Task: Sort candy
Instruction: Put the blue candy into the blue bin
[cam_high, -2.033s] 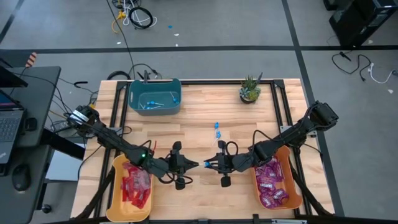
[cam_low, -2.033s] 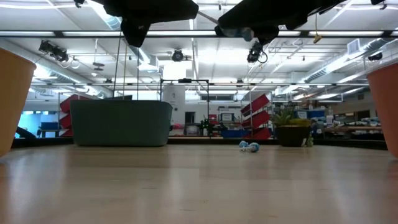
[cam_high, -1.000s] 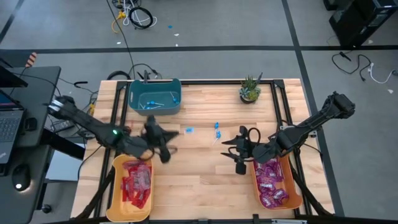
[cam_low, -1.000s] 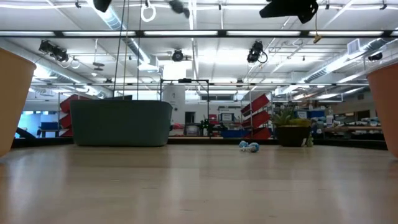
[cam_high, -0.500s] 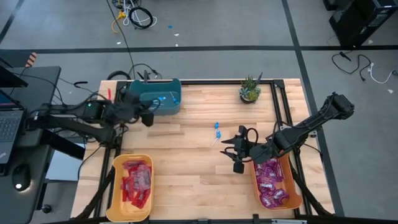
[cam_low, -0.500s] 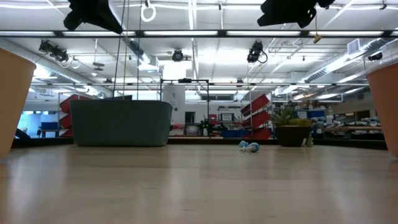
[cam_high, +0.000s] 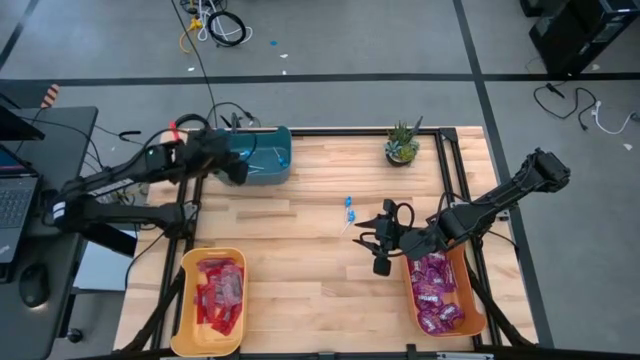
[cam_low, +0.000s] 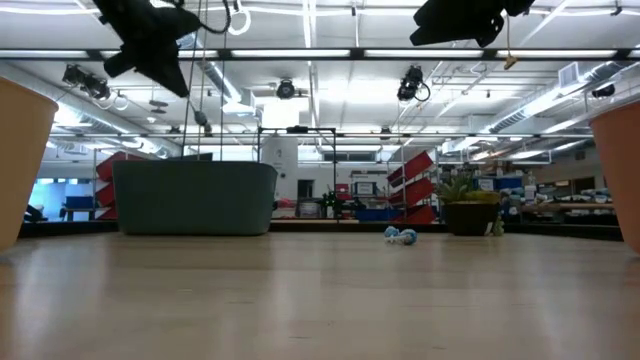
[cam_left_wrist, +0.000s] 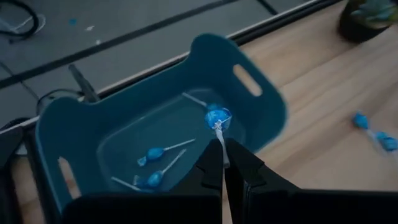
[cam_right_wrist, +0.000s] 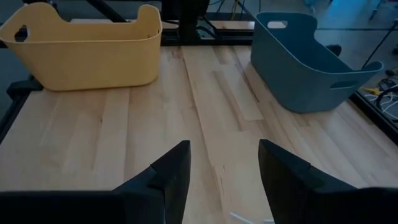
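My left gripper (cam_left_wrist: 222, 160) (cam_high: 234, 168) hangs over the teal bin (cam_left_wrist: 81, 143) (cam_high: 262, 150) at the table's far left, shut on a blue lollipop (cam_left_wrist: 217, 116). Other blue lollipops (cam_left_wrist: 152, 154) lie on the bin's floor. Two more blue lollipops (cam_high: 349, 208) (cam_low: 400, 235) lie on the wood near the table's middle. My right gripper (cam_high: 374, 243) (cam_right_wrist: 224, 168) stands open above the table, just left of the orange bin (cam_high: 470, 300), with nothing between its fingers. Red packets (cam_high: 218, 292) fill the yellow bin (cam_high: 186, 300); purple packets (cam_high: 435, 290) fill the orange one. My left gripper pinches the lollipop's thin white stick (cam_left_wrist: 219, 140) between its two fingertips. The fingers slant down toward the table's far side and lie along the stick. The blue head sticks out beyond the fingertips, lifted clear above the teal bin's inside.
A small potted plant (cam_high: 402, 145) (cam_low: 465, 215) stands at the far right of the table. The yellow bin sits at the near left corner and the orange bin at the near right. Bare wood lies between the bins.
My left gripper has swung from above the table's near middle part toward the far edge and now hangs over the teal bin, turning as it went and staying shut on the blue lollipop.
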